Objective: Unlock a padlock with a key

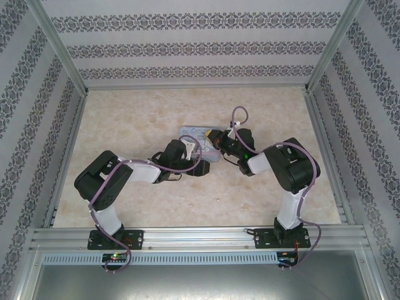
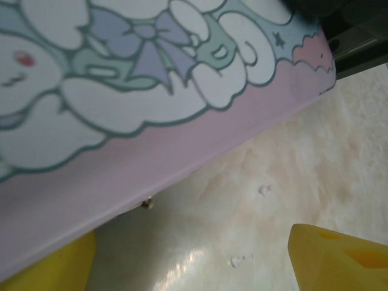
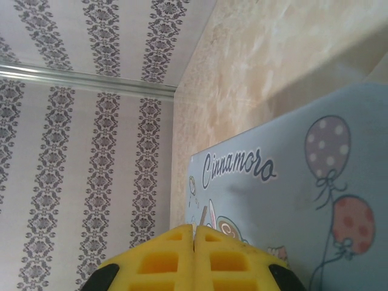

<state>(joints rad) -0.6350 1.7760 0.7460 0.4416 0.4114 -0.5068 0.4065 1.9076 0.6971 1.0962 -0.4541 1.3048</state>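
Left claw point(image 2: 191, 242): open, fingers wide apart by box point(image 2: 182, 151) edge | Right claw point(image 3: 194, 229): closed, tips before printed box face | Padlock point(image 2: 147, 203): tiny brassy glint under box edge, lower left of left wrist view, too small to confirm

tin box point(image 1: 200, 132) | centre of table point(image 1: 125, 119) | left arm point(image 1: 119, 176), right arm point(image 1: 290, 165) converge on it
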